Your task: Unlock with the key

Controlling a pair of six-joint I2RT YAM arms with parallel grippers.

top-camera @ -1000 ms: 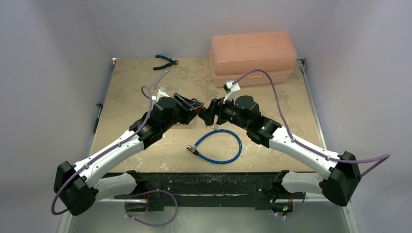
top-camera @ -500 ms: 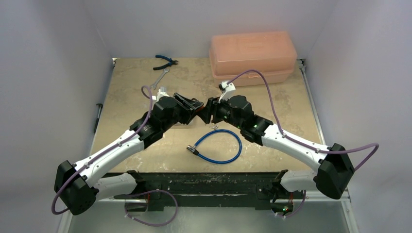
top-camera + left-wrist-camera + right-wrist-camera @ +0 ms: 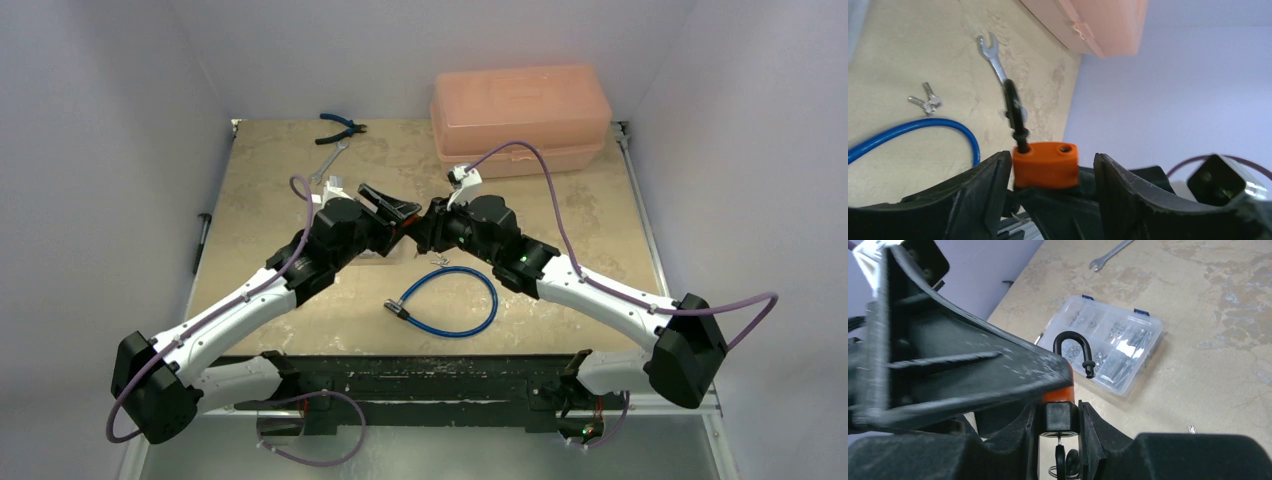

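From the left wrist, we see the orange padlock [image 3: 1045, 165] between the fingers of the left claw [image 3: 1053, 157], its shackle [image 3: 1014, 110] swung open. One finger touches the padlock and a gap shows on the other side, so we cannot tell whether it is clamped. From the right wrist, the right claw [image 3: 1058, 410] pinches the padlock [image 3: 1060, 421] by its black bottom end, the key sticking out beyond it. From above, the right arm [image 3: 600, 295] has pushed in closer to the padlock than a second ago. The blue cable [image 3: 450, 300] near the padlock lies unchanged.
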